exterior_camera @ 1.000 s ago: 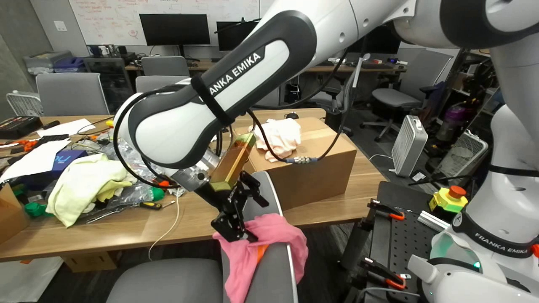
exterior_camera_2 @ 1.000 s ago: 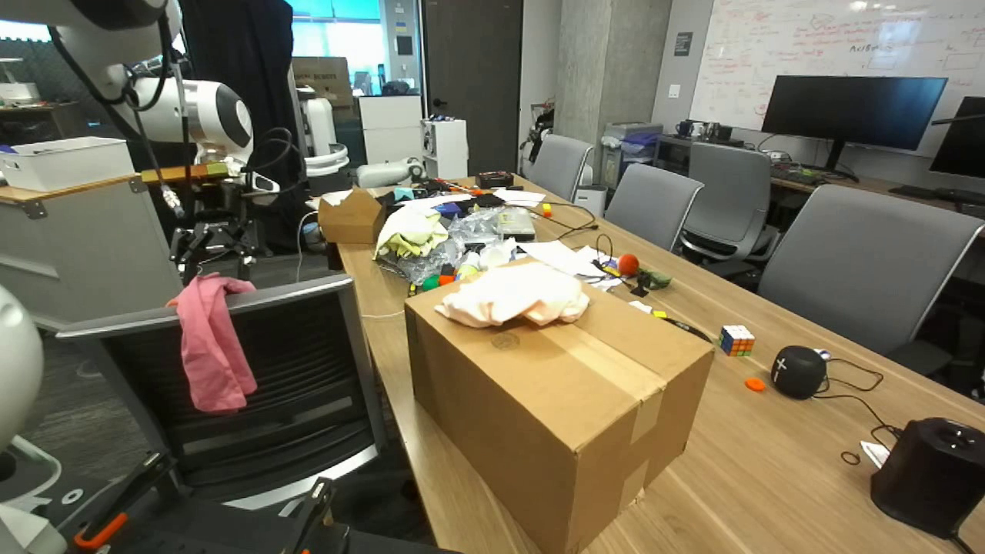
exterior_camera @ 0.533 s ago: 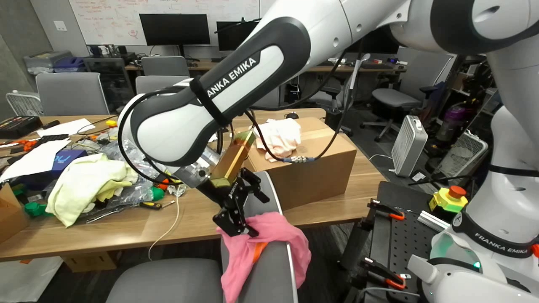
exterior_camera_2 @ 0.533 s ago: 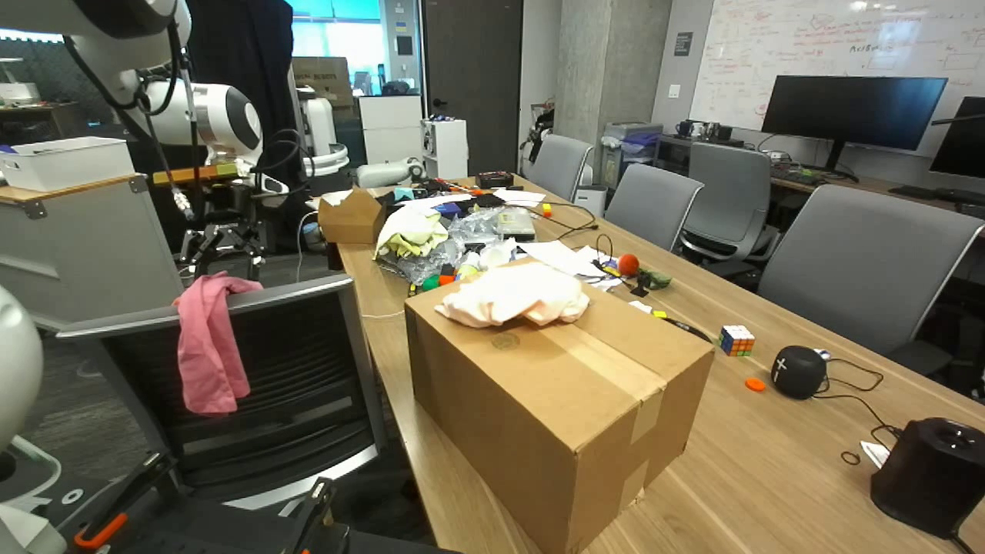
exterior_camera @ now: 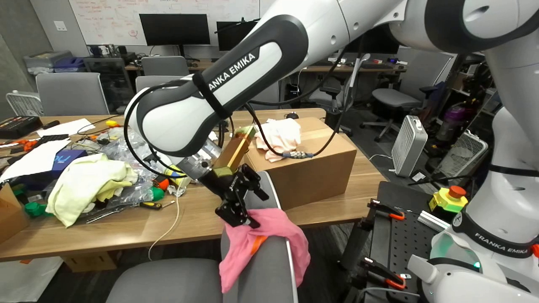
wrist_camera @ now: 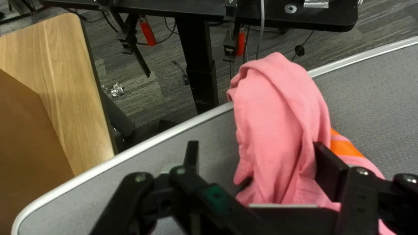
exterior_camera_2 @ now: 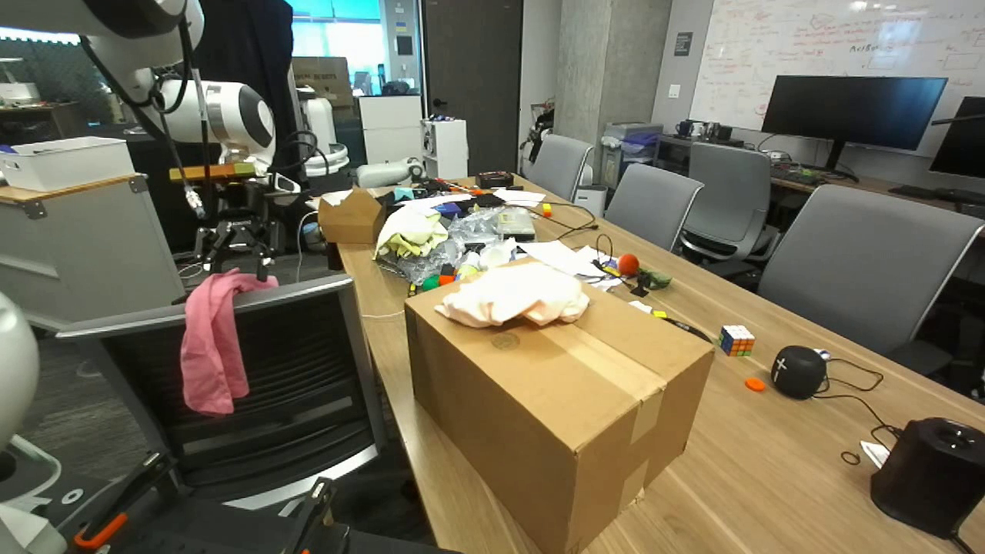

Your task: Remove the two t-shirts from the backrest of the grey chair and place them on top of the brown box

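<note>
A white and black robot arm (exterior_camera: 236, 75) reaches down over a grey chair (exterior_camera: 164, 280) beside a wooden bench (exterior_camera_2: 769, 469). Its 2 black fingers (wrist_camera: 330, 173) are spread wide apart and grip nothing; in the wrist view, part of a pink t-shirt (wrist_camera: 271, 130) lies between them, and whether they touch it cannot be told. The t-shirt is draped over the top edge of the chair's backrest (exterior_camera: 267, 275), hanging down both sides, with a strip of orange (wrist_camera: 346, 148) showing on the seat side. Near the chair, on the bench, stands a large brown box (exterior_camera_2: 492, 408) with a pale peach cloth (exterior_camera_2: 515, 296) bunched on top. Also on the bench are a pale yellow cloth (exterior_camera: 88, 181) amid clutter (exterior_camera_2: 473, 227) and a puzzle cube (exterior_camera_2: 736, 341).
</note>
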Robot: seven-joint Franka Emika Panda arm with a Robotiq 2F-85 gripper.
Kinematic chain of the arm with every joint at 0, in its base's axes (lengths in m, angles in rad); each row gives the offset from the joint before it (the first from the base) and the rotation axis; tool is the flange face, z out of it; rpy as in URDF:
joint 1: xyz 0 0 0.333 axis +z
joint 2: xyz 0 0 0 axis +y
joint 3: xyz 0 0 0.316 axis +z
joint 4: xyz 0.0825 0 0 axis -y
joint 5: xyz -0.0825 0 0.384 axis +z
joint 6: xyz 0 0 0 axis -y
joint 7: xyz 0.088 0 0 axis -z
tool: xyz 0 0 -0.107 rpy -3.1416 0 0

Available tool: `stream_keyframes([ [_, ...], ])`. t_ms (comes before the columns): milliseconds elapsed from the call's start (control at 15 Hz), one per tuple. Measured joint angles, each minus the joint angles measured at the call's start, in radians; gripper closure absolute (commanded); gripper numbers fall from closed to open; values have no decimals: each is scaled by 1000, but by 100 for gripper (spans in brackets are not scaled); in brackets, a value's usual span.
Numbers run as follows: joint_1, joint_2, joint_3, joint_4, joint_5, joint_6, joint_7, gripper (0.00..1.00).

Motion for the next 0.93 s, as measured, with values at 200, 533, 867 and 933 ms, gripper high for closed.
stream_keyframes([
  [200, -12, 0, 0, 0, 1, 0, -28, 69],
  [533, -28, -3, 1, 4, 3, 0, -62, 99],
  [867, -45, -24, -21, 6, 3, 22, -47, 97],
  [933, -51, -33, -29, 6, 2, 30, -38, 97],
])
